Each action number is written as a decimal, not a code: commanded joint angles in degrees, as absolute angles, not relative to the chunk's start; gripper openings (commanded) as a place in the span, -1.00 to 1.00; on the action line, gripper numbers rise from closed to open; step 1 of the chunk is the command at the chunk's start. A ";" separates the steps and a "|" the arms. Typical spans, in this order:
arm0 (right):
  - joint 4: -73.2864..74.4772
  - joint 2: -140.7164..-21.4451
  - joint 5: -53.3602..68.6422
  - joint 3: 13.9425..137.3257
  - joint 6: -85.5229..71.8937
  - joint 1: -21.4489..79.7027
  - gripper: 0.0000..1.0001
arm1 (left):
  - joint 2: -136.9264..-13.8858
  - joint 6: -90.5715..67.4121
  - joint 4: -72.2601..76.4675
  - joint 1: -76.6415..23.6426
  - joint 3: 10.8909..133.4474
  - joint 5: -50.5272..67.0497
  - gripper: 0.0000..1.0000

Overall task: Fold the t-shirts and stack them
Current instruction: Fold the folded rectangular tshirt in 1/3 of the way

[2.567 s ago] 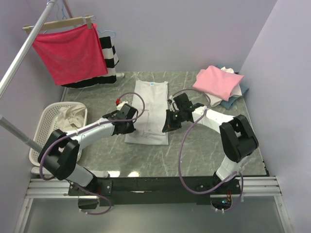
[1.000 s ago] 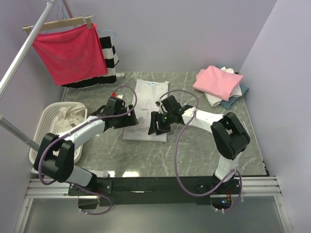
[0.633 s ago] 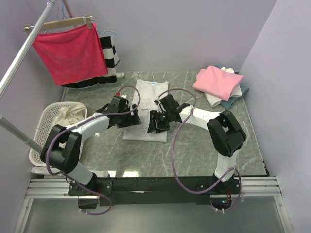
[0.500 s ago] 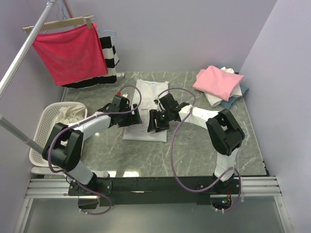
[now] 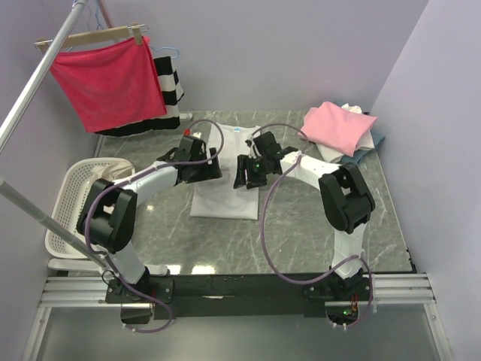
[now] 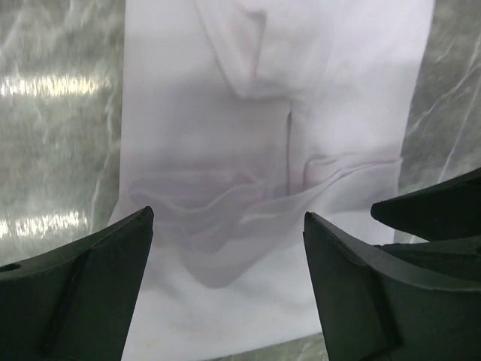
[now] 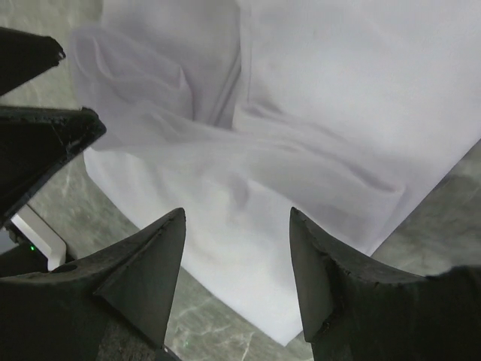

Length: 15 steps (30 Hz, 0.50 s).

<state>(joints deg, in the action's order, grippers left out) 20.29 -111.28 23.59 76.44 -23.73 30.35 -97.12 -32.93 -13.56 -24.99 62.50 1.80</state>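
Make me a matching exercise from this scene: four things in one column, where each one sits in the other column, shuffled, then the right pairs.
Things
1. white t-shirt
2. pink t-shirt
3. red cloth
4. laundry basket

Places
A. clipped to the wooden hanger, far left
B. lying in the middle of the table
C. at the table's left edge
D. on top of the pile at the far right

Pairs: 1-B, 2-D, 3-A, 4-C

Red cloth (image 5: 105, 83), striped garment (image 5: 171, 84), basket (image 5: 74, 180)
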 commanded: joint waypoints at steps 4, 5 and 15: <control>21.27 -116.18 22.06 84.10 -21.53 28.57 0.29 | -101.33 -31.11 -12.30 -25.14 68.73 -1.91 0.72; 21.70 -116.45 21.71 84.81 -21.45 28.22 0.29 | -102.29 -31.03 -12.39 -25.05 69.51 -2.37 0.71; 20.66 -109.60 25.48 81.92 -21.62 27.95 0.30 | -91.94 -29.53 -14.76 -25.05 66.45 -3.43 0.74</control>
<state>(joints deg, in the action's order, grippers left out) 21.82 -114.93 22.48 82.35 -22.31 28.08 -98.94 -30.83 -14.39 -24.95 66.94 -2.98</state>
